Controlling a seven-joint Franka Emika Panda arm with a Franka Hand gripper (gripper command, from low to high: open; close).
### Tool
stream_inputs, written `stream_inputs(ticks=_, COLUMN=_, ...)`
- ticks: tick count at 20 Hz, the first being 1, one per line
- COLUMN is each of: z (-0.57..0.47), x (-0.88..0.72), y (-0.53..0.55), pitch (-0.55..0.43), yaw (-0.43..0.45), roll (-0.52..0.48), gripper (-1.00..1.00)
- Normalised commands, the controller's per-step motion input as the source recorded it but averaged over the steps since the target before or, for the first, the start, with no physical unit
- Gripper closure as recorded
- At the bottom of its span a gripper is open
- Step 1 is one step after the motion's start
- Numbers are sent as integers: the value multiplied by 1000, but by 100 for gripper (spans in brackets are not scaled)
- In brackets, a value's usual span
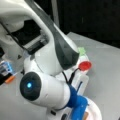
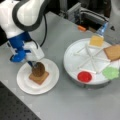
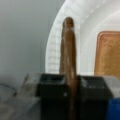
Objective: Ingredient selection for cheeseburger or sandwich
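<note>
My gripper (image 2: 33, 65) is shut on the dark-brown round patty (image 2: 38, 69), which I hold on edge just above a brown toast slice (image 2: 39, 77) lying on the white paper plate (image 2: 25, 83). In the wrist view the patty (image 3: 67, 50) stands edge-on between my black fingers (image 3: 51, 95), with the toast (image 3: 108, 53) to its right. On the divided white tray (image 2: 72, 60) lie the yellow-orange cheese (image 2: 96, 40), a second toast slice (image 2: 113, 52), green lettuce (image 2: 110, 73) and a red disc (image 2: 84, 76). In a front view the arm hides most, leaving the red disc (image 1: 84, 65) and lettuce (image 1: 81, 51) showing.
The round tray stands at a front view's right, the paper plate at its left on the grey table (image 2: 62, 105). Behind the tray are dark equipment and an orange part (image 2: 81, 28). A black perforated surface (image 2: 10, 110) lies at the bottom left.
</note>
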Motion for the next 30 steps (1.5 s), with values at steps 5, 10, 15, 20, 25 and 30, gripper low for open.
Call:
stream_inputs(ticks=5, z=32, x=247, y=-267, pitch=148, yaw=155, roll=6, gripper=100)
stream_inputs(ticks=10, z=-65, x=188, y=-200, pitch=167, yaw=315, roll=-71, gripper=100)
stream_inputs(ticks=15, z=-73, x=157, y=-175, pitch=134, yaw=296, roll=-81, gripper=100)
stream_inputs(ticks=20, z=-50, x=129, y=-204, pitch=86, yaw=278, roll=-90, gripper=100)
stream_inputs(ticks=25, z=-24, x=142, y=-241, pitch=64, yaw=257, roll=-78, gripper=100)
stream_inputs(ticks=30, z=-25, x=163, y=-231, pitch=63, yaw=240, roll=-75, gripper=100)
